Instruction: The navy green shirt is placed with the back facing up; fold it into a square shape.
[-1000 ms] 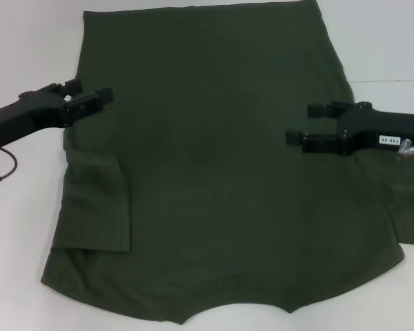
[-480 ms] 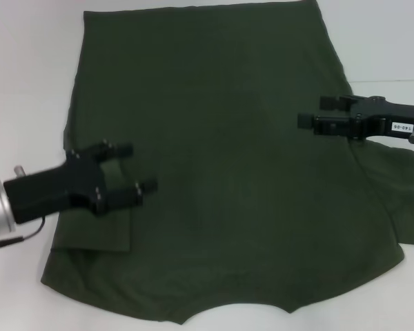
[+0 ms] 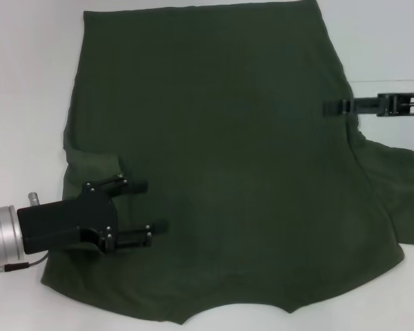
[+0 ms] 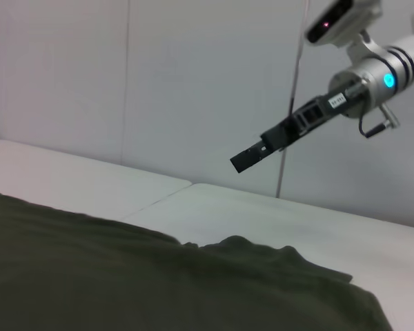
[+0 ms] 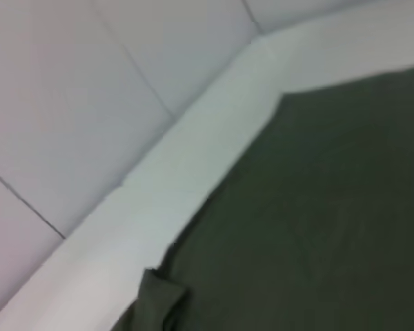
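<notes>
Risk: left pincer (image 3: 146, 206), wide open at eight o'clock on the dark olive-green cotton shirt (image 3: 221, 138), may bunch the folded sleeve; right pincer (image 3: 333, 107), at three o'clock, spread unreadable.

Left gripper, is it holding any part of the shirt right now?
No. The left gripper is open over the navy green shirt's folded-in sleeve, gripping nothing.

A bare test room or lab, it seems: a plain white worktop (image 3: 27, 62) made of panels joined edge to edge, backed by blank pale panelled walls (image 4: 193, 83), with a robot arm (image 4: 345, 89) above it.
</notes>
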Motion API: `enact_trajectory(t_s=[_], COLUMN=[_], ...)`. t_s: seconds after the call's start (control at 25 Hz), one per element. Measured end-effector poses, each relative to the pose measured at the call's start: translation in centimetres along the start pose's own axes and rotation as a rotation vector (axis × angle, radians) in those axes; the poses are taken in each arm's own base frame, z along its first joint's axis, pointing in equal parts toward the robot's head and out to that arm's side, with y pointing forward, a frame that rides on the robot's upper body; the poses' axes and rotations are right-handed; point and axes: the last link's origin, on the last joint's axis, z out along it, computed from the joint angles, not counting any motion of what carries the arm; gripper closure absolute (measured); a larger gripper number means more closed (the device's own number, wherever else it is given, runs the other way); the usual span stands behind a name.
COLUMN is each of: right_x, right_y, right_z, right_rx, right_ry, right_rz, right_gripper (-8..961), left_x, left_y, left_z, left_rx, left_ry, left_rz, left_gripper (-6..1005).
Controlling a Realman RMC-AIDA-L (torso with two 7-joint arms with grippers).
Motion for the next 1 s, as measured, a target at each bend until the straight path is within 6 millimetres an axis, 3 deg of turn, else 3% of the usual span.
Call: enact_trajectory(t_s=[0.36,1.0], right_x=[-2.8,-0.4], right_y=[1.0,-1.7], right_z=[-2.4,-6.8], right_rx=[0.133,0.36], right_ry=[0.2,0.308], right_rz=[0.202,0.382], right_gripper=[18,28], left_x=[0.2,0.3], left_y=[0.1,0.0], left_z=[0.7,0.8], left_rx=[-0.008,-0.008], left_ry=[0.009,0.007], left_rz=[0.01,0.024], left_gripper=[152,152])
